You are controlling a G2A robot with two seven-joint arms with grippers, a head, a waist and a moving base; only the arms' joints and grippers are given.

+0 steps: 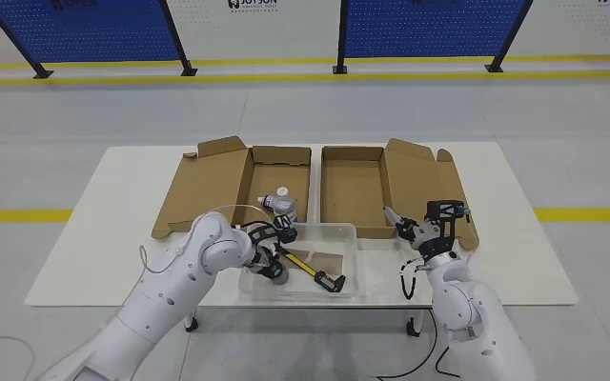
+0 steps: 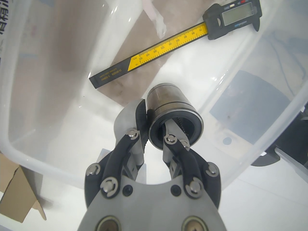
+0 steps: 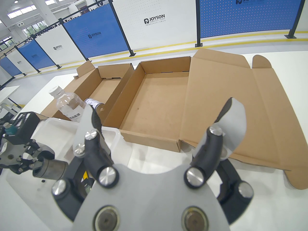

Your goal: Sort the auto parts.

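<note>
A dark metal cylindrical bearing (image 2: 172, 111) hangs just over the floor of a clear plastic bin (image 2: 264, 78). My left gripper (image 2: 156, 121) is shut on its wall, one finger inside the bore and one outside. From above, that gripper (image 1: 270, 259) is at the bin's (image 1: 355, 250) left end. A black and yellow digital caliper (image 2: 173, 40) lies in the bin (image 3: 113, 135), also seen from above as the caliper (image 1: 315, 269). My right gripper (image 3: 160, 111) stands open and empty by the right cardboard box (image 3: 156, 102), near its front corner (image 1: 419, 221).
Two open cardboard boxes sit behind the bin: the left box (image 1: 286, 176) holds a clear bottle (image 1: 281, 202) and a small labelled container (image 3: 93, 102); the right box (image 1: 353, 190) is bare inside. Their flaps spread outward on the white table (image 1: 515, 257).
</note>
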